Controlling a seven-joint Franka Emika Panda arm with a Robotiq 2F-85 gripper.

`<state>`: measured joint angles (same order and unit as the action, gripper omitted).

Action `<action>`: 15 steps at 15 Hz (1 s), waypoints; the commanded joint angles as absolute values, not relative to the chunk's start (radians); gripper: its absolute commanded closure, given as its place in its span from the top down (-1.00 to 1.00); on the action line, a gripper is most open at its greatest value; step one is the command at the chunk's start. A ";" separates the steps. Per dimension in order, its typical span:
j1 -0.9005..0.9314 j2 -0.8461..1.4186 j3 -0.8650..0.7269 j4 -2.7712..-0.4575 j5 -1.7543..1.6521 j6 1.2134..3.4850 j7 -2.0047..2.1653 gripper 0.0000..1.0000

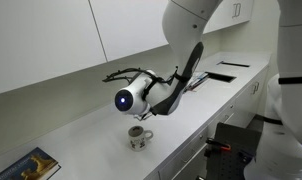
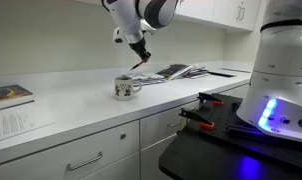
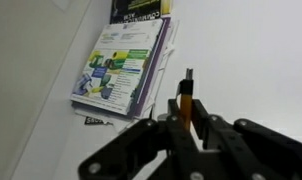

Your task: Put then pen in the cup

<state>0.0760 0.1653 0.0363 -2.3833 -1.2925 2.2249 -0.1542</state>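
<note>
Here's my arm: smooth white shells, rounded at every joint. An exterior view picks up a dark grey round cap on one joint. On my wrist there's a dark round face with a blue-white light glowing in it. Thin black cables loop off the wrist housing. My gripper is matt black all over, with bar-like linkages and narrow fingers. My base is a big white dome, blue light shining low on it.
</note>
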 commanded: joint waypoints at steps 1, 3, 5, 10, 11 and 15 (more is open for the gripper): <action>0.080 0.147 0.064 -2.398 -1.308 2.206 -0.124 -0.91; 0.092 0.172 0.082 -2.384 -1.304 2.183 -0.113 -0.91; 0.110 0.203 0.104 -2.365 -1.295 2.140 -0.109 -0.91; 0.155 0.322 0.139 -2.302 -1.301 2.012 -0.038 -0.91; 0.160 0.345 0.141 -2.288 -1.309 2.004 -0.004 -0.68; 0.107 0.352 0.147 -2.281 -1.266 2.193 0.060 0.16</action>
